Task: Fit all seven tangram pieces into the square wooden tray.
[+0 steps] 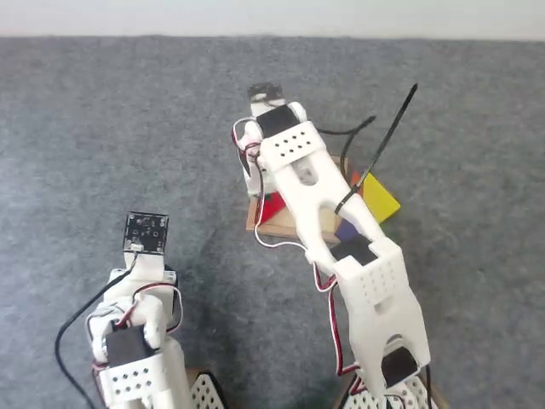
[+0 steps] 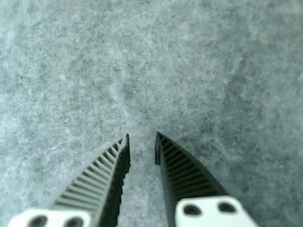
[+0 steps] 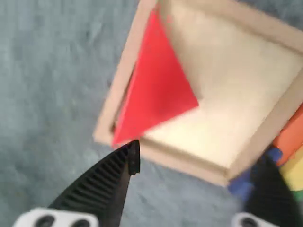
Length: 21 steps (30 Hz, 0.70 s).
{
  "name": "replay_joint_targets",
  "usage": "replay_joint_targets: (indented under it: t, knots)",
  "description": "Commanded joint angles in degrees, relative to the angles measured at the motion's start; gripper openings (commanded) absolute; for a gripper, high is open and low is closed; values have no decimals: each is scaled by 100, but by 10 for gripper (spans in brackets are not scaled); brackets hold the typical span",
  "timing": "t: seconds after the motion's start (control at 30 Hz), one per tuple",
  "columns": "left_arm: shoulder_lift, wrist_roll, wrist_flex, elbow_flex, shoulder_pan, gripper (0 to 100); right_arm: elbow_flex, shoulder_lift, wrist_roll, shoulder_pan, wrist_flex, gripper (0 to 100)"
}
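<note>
Triangle piece [image 3: 156, 90] in tray [image 3: 184, 163] along one wall, other pieces [image 3: 291, 137] seemingly piled outside opposite wall

You had a grey carpet-like mat [image 1: 111, 119] under everything, and a pale wall strip [image 1: 255, 15] ran along twelve o'clock.

The left pincer [image 2: 142, 137] has grey carpet [image 2: 151, 56] all round; the right arm [image 1: 306, 170] overhangs the tray [image 1: 274, 227].

2 arms [image 1: 140, 358] [image 1: 341, 213], 1 wooden tray [image 3: 189, 163], 1 red triangle [image 3: 156, 90], approx 4 other tangram pcs [image 1: 379, 200], partly hidden
</note>
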Motion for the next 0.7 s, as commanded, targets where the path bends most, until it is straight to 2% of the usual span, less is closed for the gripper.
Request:
replay_joint_targets:
  t: [0.0,0.17,0.37,0.67]
  knots:
    - [-70,-88,35,-40,-35,87,-185,-224,853,92,303,121]
    - [-70,-88,35,-40,-44,87,88,470,862,75,-822,118]
    - [-70,-88,35,-40,-44,87,79,752,862,75,-1437,118]
    - [-70,-97,35,-40,-44,87,-53,-233,862,145,-286,121]
